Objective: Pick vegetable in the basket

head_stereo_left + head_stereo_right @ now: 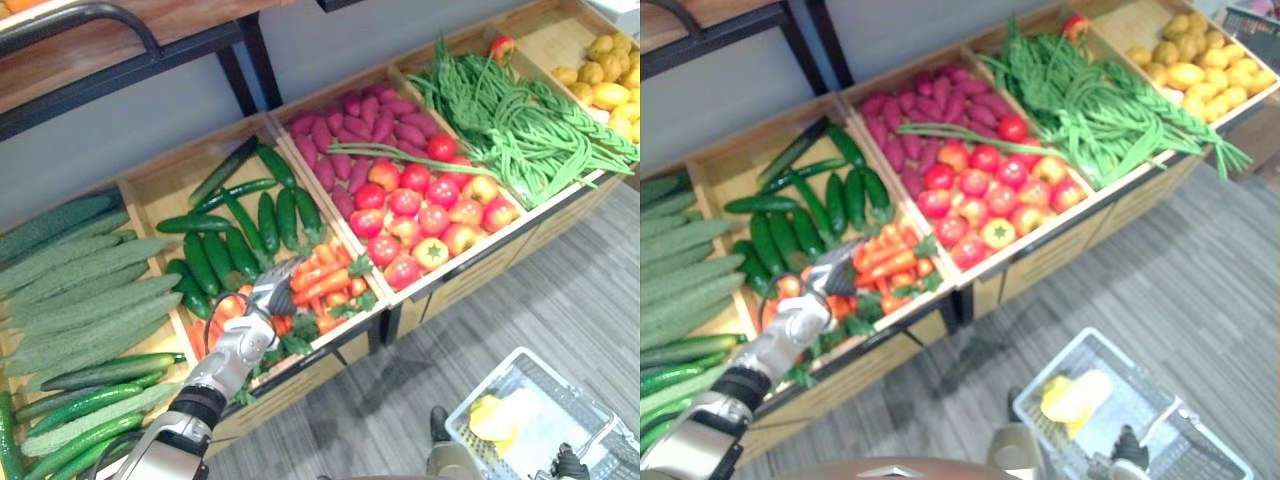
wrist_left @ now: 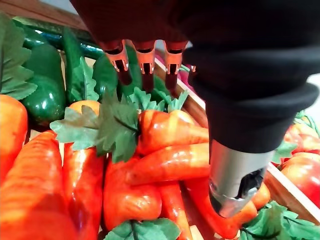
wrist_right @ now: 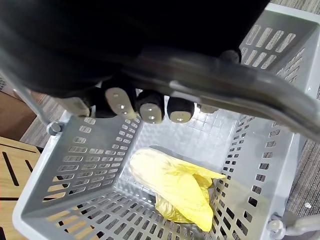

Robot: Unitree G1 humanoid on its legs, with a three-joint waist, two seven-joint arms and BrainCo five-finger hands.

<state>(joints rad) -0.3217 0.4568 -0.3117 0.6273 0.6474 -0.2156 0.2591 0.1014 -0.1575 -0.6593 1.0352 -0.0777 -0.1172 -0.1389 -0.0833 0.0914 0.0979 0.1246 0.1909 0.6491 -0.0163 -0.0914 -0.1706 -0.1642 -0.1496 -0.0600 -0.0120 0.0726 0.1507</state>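
gripping basket handle (image 3: 225, 86), right hand (image 3: 150, 107) mostly hidden

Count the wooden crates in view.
5, left to right: bumpy pale green cucumbers; dark green cucumbers with orange carrots; purple sweet potatoes with red tomatoes; green beans; yellow produce. Others may be hidden.

Grey plank floor (image 1: 560, 290) in front, pale grey wall (image 1: 120, 130) behind, a dark-framed wooden shelf (image 1: 90, 50) against it.

basket (image 1: 484, 386): near corner cut off by lower edge. ridged cucumbers (image 1: 80, 300): cut off at left edge. yellow produce (image 1: 605, 70): kind too small to tell.
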